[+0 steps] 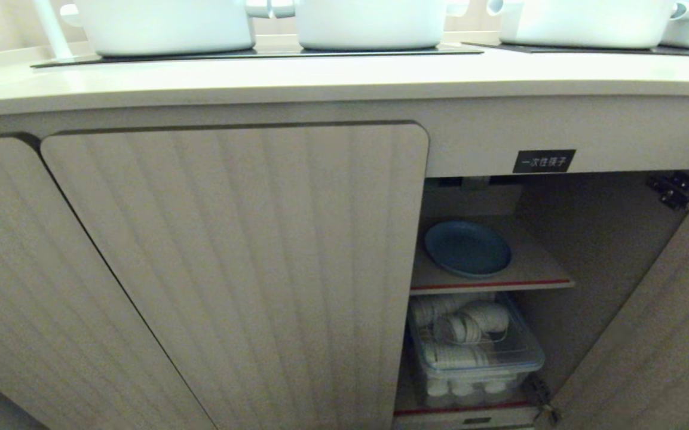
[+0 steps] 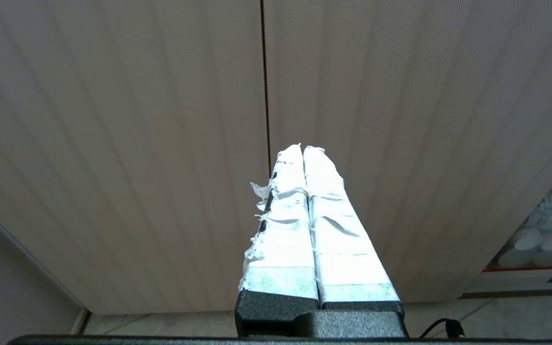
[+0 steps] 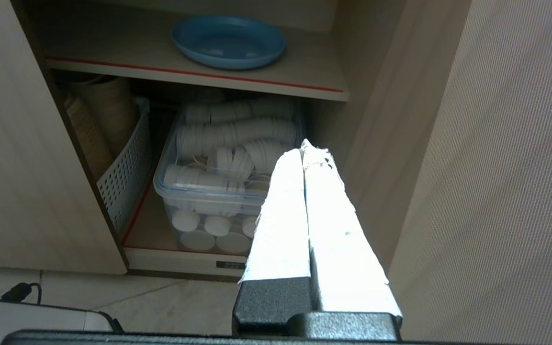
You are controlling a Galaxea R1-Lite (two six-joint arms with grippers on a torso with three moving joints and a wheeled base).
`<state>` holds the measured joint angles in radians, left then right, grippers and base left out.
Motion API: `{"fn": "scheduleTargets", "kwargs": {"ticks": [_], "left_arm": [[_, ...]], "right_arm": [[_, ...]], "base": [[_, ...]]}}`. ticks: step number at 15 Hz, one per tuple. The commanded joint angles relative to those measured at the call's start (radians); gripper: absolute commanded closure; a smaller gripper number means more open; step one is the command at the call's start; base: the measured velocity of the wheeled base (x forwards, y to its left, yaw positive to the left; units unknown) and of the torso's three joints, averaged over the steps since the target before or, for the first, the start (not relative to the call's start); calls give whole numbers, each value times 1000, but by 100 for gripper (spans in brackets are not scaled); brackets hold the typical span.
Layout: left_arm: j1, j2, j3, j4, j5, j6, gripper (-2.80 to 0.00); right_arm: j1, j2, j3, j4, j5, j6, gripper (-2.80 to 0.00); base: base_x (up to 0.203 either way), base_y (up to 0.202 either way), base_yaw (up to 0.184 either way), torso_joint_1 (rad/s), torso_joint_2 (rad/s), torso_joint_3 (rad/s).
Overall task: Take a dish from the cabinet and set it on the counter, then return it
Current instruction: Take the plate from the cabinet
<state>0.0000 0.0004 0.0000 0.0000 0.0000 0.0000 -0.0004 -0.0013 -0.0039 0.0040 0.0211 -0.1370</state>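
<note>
Taped white and pressed together on nothing, my right gripper (image 3: 303,146) hangs low outside the open cabinet (image 1: 559,128); the left gripper (image 2: 302,149), equally closed and empty, faces a ribbed shut door (image 2: 400,120).

Above and beyond the right fingertips, the dish (image 3: 229,41) sits alone and flat on the inner shelf (image 3: 299,79), well apart from them. I judge it rigid, light, smooth enough to slip and liable to chip; its low raised rim at the near edge looks the place to pinch.

Below the shelf, straight ahead of the gripper, a clear lidded tub (image 3: 199,191) holds white cups, with a white basket (image 3: 127,167) beside it. The open door (image 3: 520,167) stands close alongside the fingers and could crowd the reach. White pots (image 1: 368,24) occupy the counter (image 1: 320,80) overhead.
</note>
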Motion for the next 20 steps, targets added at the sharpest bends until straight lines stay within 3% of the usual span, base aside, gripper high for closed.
{"fn": "scheduleTargets", "kwargs": {"ticks": [1, 7, 11, 20], "left_arm": [[0, 0, 0, 0, 2, 0, 0], [0, 0, 0, 0, 1, 0, 0], [0, 0, 0, 0, 0, 0, 0], [0, 0, 0, 0, 0, 0, 0]], "right_arm": [[0, 2, -13, 25, -1, -2, 0], [4, 196, -175, 111, 73, 3, 0], [6, 431, -241, 87, 210, -1, 0], [6, 1108, -258, -368, 263, -5, 0]], "base": [[0, 0, 0, 0, 0, 0], [0, 0, 0, 0, 0, 0], [0, 0, 0, 0, 0, 0], [0, 0, 0, 0, 0, 0]]}}
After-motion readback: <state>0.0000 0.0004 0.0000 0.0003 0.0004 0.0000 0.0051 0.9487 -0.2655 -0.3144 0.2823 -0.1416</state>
